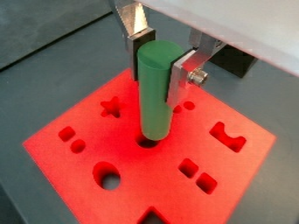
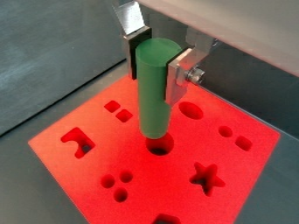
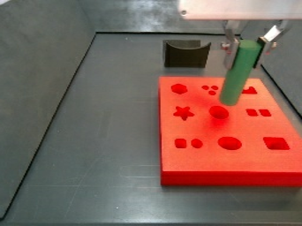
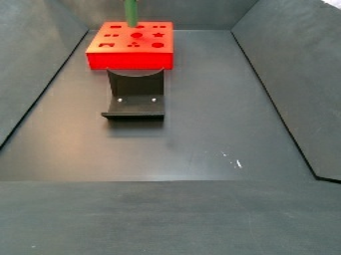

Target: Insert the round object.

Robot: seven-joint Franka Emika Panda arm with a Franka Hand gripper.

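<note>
My gripper [image 1: 160, 61] is shut on the upper end of the green round peg [image 1: 153, 96], which shows in both wrist views [image 2: 155, 92]. The peg hangs down over the red board [image 1: 70, 162], and its lower end is at the rim of a round hole [image 2: 159, 147] near the board's middle. In a side view the peg [image 3: 241, 72] leans a little under the gripper [image 3: 245, 41]. Its lower end is just above the board [image 3: 200, 163], right beside the round hole [image 3: 218, 112]. Another side view shows only the peg's lower part [image 4: 131, 9] over the board [image 4: 131, 58].
The board has several other cut-outs, among them a star [image 3: 184, 112], an oval [image 3: 229, 142] and a square [image 3: 276, 142]. The dark fixture [image 3: 183, 51] stands right by the board, also seen in a side view [image 4: 134, 98]. Dark walls [image 3: 48, 79] enclose the floor.
</note>
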